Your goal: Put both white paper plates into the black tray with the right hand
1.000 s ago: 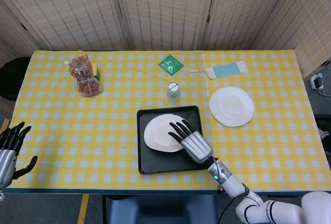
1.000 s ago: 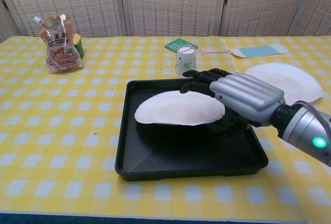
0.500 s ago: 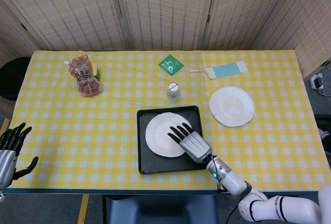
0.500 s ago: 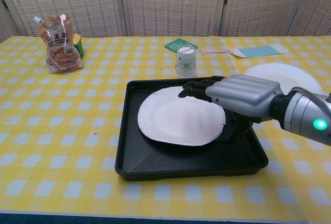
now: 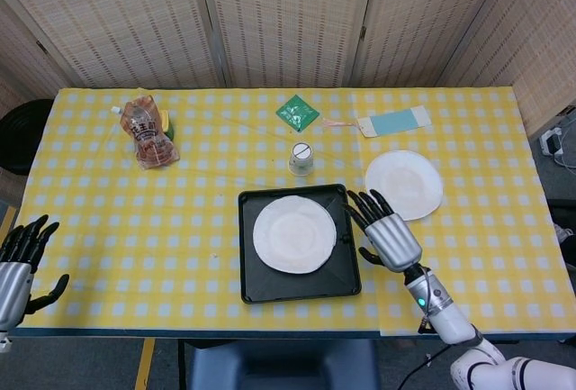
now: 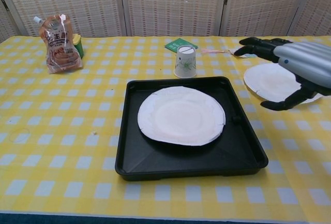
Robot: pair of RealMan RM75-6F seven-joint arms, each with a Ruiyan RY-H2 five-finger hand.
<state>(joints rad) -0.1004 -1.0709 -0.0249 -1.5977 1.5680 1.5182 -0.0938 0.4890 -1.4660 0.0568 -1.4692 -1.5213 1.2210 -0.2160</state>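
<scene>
A: Plates first. Where do they lie?

B: One white paper plate [image 5: 294, 233] lies flat inside the black tray [image 5: 254, 288], a little toward the tray's far side, with bare black floor showing along the near edge. The second paper plate [image 5: 403, 184] sits on the yellow checked table [image 5: 135, 228], to the right of the tray and apart from it.

A: And the right hand?

B: The right hand [image 5: 385, 235] hangs just right of the tray's right rim, between the tray and the second plate. Its fingers [image 5: 364, 208] are spread and point toward the far side, with the thumb out to the left near the rim. It holds nothing. In the chest view it floats above the near part of that second plate without touching it.

A: Left hand?

B: The left hand [image 5: 20, 259] shows at the near left corner of the head view, off the table edge, fingers apart and empty.

A: What else is on the table?

B: A white paper cup [image 5: 301, 158] stands just beyond the tray's far rim. A snack bag [image 5: 147, 133] lies far left, a green packet [image 5: 297, 112] beyond the cup, and a light blue card [image 5: 393, 122] at the far right.
</scene>
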